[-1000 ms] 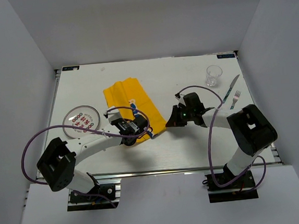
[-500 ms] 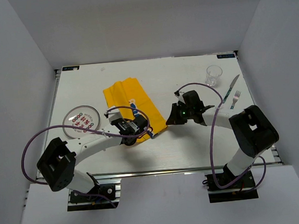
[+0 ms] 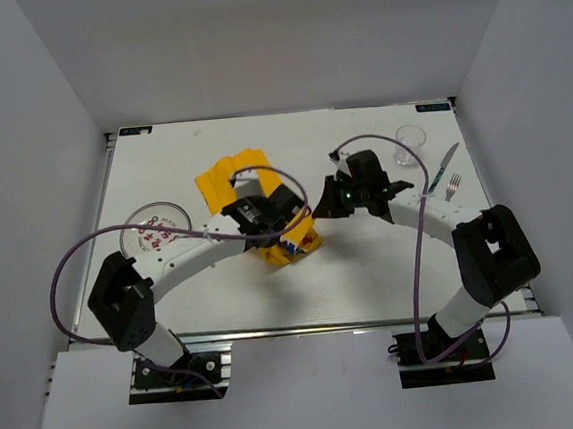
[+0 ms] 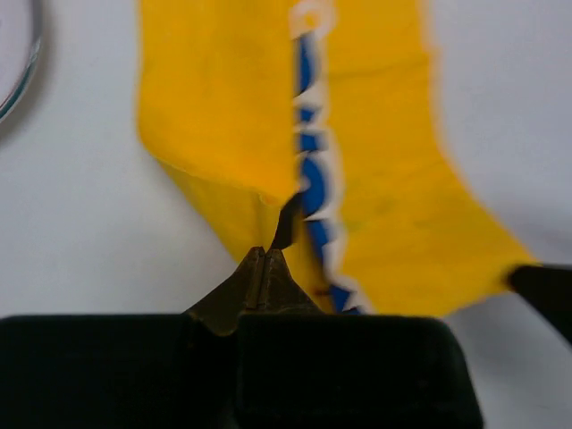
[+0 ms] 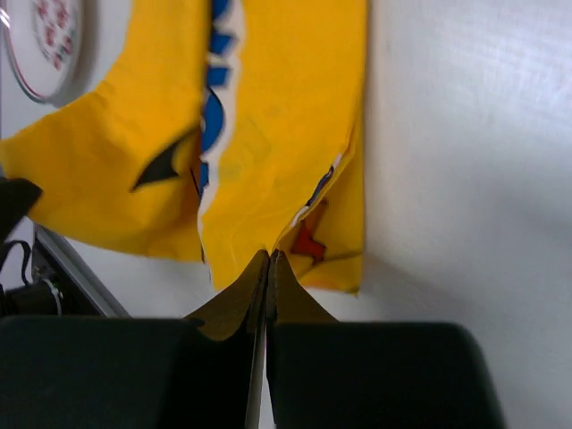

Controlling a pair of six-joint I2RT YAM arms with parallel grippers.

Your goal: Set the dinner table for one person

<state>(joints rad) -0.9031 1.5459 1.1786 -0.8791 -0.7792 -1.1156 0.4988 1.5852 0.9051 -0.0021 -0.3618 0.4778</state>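
Observation:
The near part of the yellow Pikachu cloth (image 3: 225,175) is raised off the white dinner table (image 3: 371,267), hanging folded between my two grippers. My left gripper (image 3: 287,214) is shut on one edge of the cloth; in the left wrist view the gripper (image 4: 265,255) pinches it and the cloth (image 4: 223,107) hangs beyond. My right gripper (image 3: 320,208) is shut on a neighbouring edge; in the right wrist view the gripper (image 5: 270,257) pinches it and the cloth (image 5: 286,116) hangs beyond. The two grippers are close together near the table's middle.
A clear plate with red marks (image 3: 155,229) lies at the left; it also shows in the right wrist view (image 5: 49,40). A clear glass (image 3: 411,141), a knife (image 3: 445,165) and a fork (image 3: 451,190) lie at the far right. A metal rail (image 3: 296,326) runs along the near edge.
Both grippers have moved toward the far side and risen, lifting the near end of the cloth off the table. That end now hangs bunched between them instead of lying flat.

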